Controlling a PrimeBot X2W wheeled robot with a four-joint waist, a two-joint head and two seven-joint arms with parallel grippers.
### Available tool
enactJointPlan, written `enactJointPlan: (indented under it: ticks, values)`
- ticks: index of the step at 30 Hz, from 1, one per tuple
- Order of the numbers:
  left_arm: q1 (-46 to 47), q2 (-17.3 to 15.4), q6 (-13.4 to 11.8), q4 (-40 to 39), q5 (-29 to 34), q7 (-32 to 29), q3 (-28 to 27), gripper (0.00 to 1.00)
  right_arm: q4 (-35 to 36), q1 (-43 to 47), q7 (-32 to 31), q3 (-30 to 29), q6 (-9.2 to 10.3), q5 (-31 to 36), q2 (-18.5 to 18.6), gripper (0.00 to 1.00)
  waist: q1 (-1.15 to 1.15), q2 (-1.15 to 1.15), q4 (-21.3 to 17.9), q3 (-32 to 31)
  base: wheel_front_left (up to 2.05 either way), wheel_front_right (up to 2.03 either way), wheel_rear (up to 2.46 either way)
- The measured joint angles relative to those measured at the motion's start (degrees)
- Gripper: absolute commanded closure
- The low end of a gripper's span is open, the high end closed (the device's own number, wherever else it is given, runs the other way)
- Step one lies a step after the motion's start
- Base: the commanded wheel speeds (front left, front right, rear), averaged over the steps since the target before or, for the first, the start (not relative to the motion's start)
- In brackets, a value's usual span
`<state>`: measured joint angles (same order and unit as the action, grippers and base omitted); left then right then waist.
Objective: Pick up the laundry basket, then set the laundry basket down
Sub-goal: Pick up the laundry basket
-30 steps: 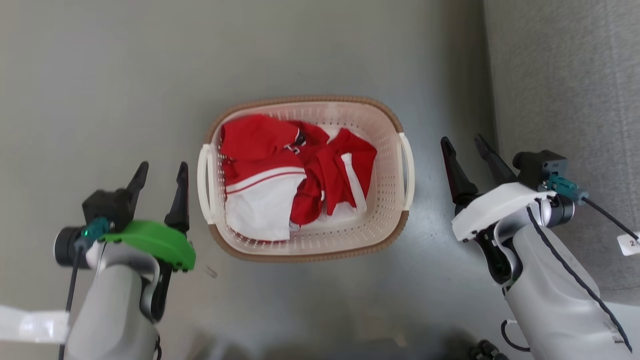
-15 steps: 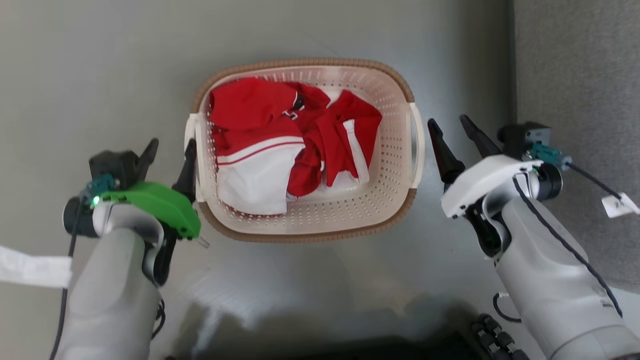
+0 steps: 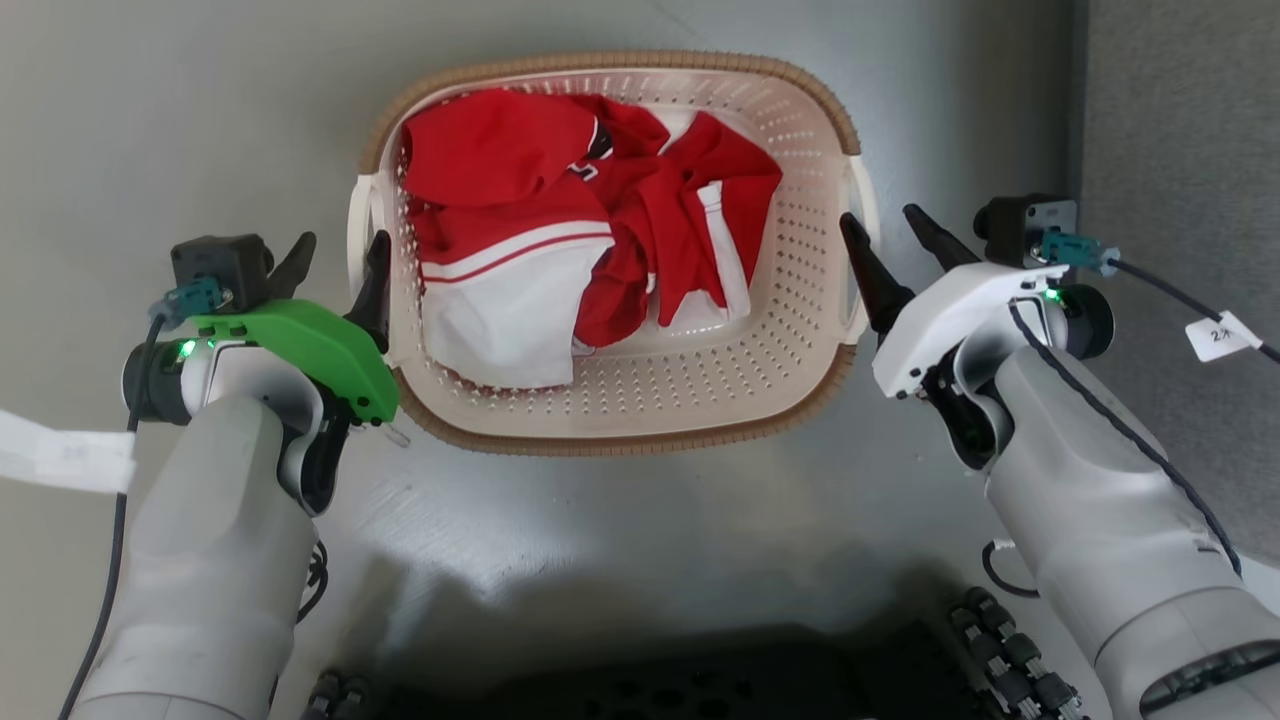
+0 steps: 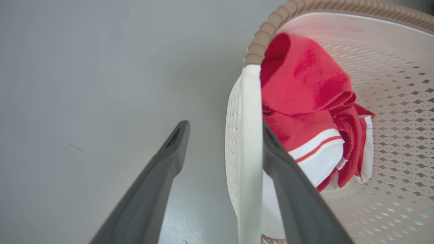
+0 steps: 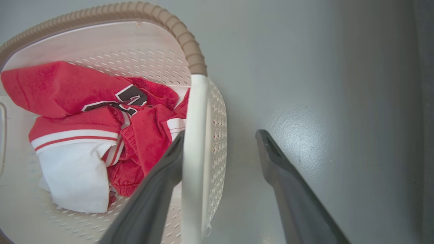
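Astride laundry basket (image 3: pixel 700 380) handles (image 4: pixel 251 135), wrist views | left pincer (image 4: pixel 224 126), right pincer (image 5: pixel 221 133) spread

1. Floor (image 3: pixel 200 100): smooth grey, glossy, glare patch near bottom of head view.
2. Laundry basket (image 3: pixel 620 405) sits on it, upper centre.
3. Darker textured grey strip (image 3: pixel 1180 120) along right edge.

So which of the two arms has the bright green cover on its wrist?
The left tool, straddling a white loop handle of the cream-white perforated plastic laundry basket, carries the bright green cover; the right tool has a white cover.
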<state>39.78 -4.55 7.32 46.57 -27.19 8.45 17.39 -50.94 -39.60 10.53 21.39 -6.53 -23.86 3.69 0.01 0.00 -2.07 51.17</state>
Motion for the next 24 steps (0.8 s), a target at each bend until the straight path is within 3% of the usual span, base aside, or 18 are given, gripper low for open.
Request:
enactJointPlan:
  ticks: [12, 13, 14, 15, 16, 17, 24]
  values:
    - [3.72, 0.16, 0.18, 4.15, -3.55, -0.49, 3.71, 0.00, -4.98, -4.26, 0.01, 1.83, -0.48, -1.15, -0.02, 0.00, 0.00, 0.00, 1.19, 2.53, 0.00, 0.00, 0.00]
    - [3.94, 0.18, 0.21, 4.44, -3.83, -0.49, 4.00, 0.00, -5.11, -4.49, 0.01, 2.03, -0.51, -1.53, -0.01, 0.10, 0.00, 0.00, 1.25, 2.54, 0.00, 0.00, 0.00]
    - [4.14, 0.18, 0.21, 4.65, -3.93, -0.41, 4.35, 0.05, -5.16, -4.65, 0.02, 2.29, -0.51, -1.82, -0.01, 0.40, 0.00, 0.00, 1.30, 2.54, 0.00, 0.00, 0.00]
    - [4.33, 0.18, 0.21, 4.80, -4.12, -0.33, 4.81, 0.36, -5.24, -4.79, 0.02, 2.61, -0.52, -2.13, -0.01, 0.58, 0.00, 0.00, 1.34, 2.53, 0.00, 0.00, 0.00]
    - [4.41, 0.23, 0.21, 4.87, -4.49, -0.33, 5.25, 1.00, -5.35, -4.87, 0.05, 2.93, -0.52, -2.54, -0.02, 0.81, 0.00, 0.00, 1.39, 2.51, 0.00, 0.00, 0.00]
    - [4.48, 0.35, 0.23, 4.91, -4.69, -0.33, 5.68, 1.00, -5.49, -4.92, 0.10, 3.16, -0.52, -2.98, -0.02, 1.00, 0.00, 0.00, 1.43, 2.49, 0.00, 0.00, 0.00]
    - [5.30, 0.93, 0.25, 5.97, -6.80, 0.01, 8.02, 1.00, -6.44, -5.71, 0.58, 4.79, -0.53, -4.97, -0.67, 1.00, 0.00, 0.00, 1.71, 2.22, 0.00, 0.00, 0.00]
